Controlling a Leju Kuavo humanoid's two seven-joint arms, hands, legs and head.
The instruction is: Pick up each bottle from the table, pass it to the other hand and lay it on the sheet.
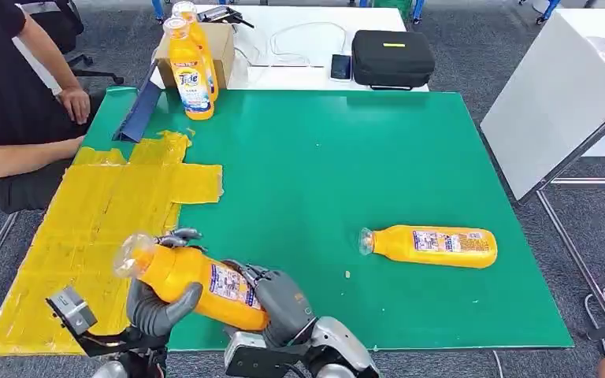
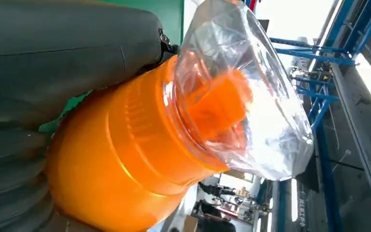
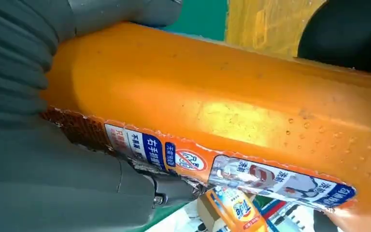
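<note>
An orange detergent bottle (image 1: 197,283) with a clear plastic-wrapped cap is lifted over the near edge of the green mat (image 1: 323,157), beside the yellow sheet (image 1: 94,213). My left hand (image 1: 161,303) grips its neck end, thumb underneath and fingers over the top. My right hand (image 1: 280,299) grips its base end. The left wrist view shows the bottle's shoulder (image 2: 125,159) and cap against my left hand (image 2: 53,58). In the right wrist view the labelled body (image 3: 222,96) lies in my right hand (image 3: 29,159). A second bottle (image 1: 433,246) lies on the mat at the right. Two more bottles (image 1: 191,75) stand at the back left.
A person (image 1: 8,94) sits at the left, beside the sheet. A cardboard box (image 1: 220,47), a phone (image 1: 341,66) and a black case (image 1: 392,57) lie on the white table behind the mat. A blue angle piece (image 1: 138,110) leans at the mat's back left. Another white table (image 1: 567,102) stands at the right.
</note>
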